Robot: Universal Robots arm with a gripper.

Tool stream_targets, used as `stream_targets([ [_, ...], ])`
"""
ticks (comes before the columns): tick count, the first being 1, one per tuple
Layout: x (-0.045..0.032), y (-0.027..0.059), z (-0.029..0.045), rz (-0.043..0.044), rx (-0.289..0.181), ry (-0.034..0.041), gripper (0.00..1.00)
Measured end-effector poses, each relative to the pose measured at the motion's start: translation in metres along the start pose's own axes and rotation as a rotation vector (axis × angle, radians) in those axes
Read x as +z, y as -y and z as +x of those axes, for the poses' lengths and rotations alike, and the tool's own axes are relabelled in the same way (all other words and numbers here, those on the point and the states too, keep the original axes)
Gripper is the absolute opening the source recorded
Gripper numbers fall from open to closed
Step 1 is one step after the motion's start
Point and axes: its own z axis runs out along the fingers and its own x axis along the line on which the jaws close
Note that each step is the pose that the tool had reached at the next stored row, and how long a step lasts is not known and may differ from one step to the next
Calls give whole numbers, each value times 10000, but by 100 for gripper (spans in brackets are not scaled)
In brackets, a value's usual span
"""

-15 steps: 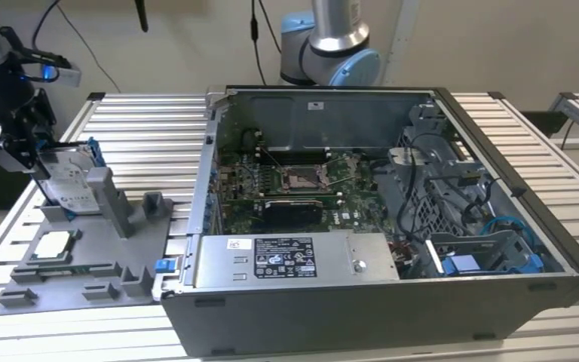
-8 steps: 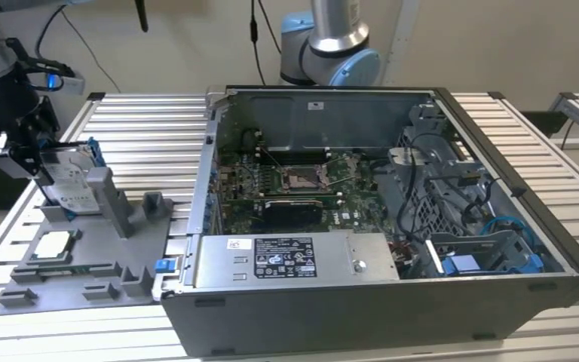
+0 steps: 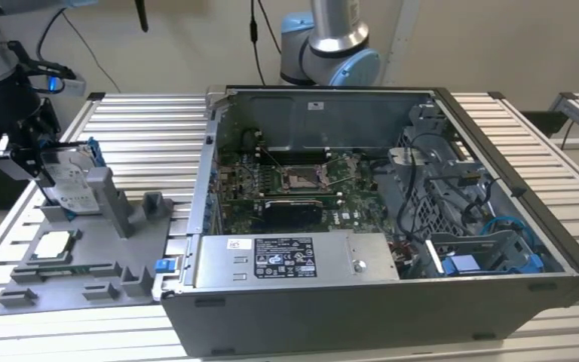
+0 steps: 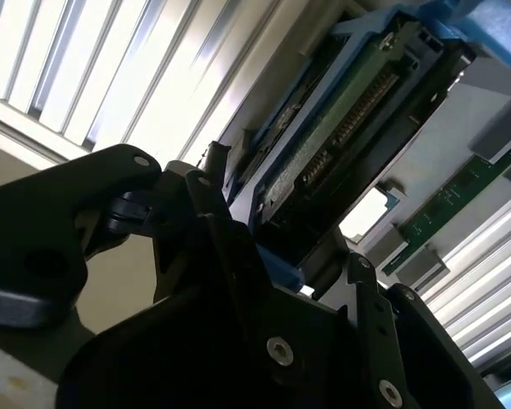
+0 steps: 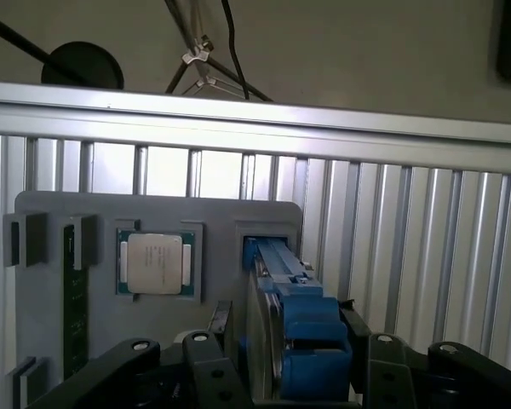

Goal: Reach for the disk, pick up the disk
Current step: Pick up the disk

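Observation:
The disk [image 3: 68,181] is a silver drive with a white label in a blue frame. It stands on edge in a slot of the grey fixture [image 3: 88,279] at the exterior view's left. My gripper [image 3: 30,154] has come down over its upper end. In the first wrist view the disk's blue-framed edge [image 5: 294,341] runs between the two black fingers [image 5: 217,336], with a thin gap on one side. The second wrist view shows the disk's connector end [image 4: 341,128] between the same fingers [image 4: 209,170]. The gripper is open astride the disk, which rests in its slot.
A square silver processor chip [image 5: 153,262] and a green memory stick [image 5: 73,315] lie in the fixture beside the disk. An open computer case [image 3: 370,226] fills the middle of the slatted table [image 3: 139,128]. A second arm's base [image 3: 330,53] stands behind it.

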Motion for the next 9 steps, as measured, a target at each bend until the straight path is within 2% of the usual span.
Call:
stream_targets([
  [6, 0, 0, 0, 0, 0, 0, 100],
  [7, 1, 0, 0, 0, 0, 0, 0],
  [9, 1, 0, 0, 0, 0, -1, 0],
])
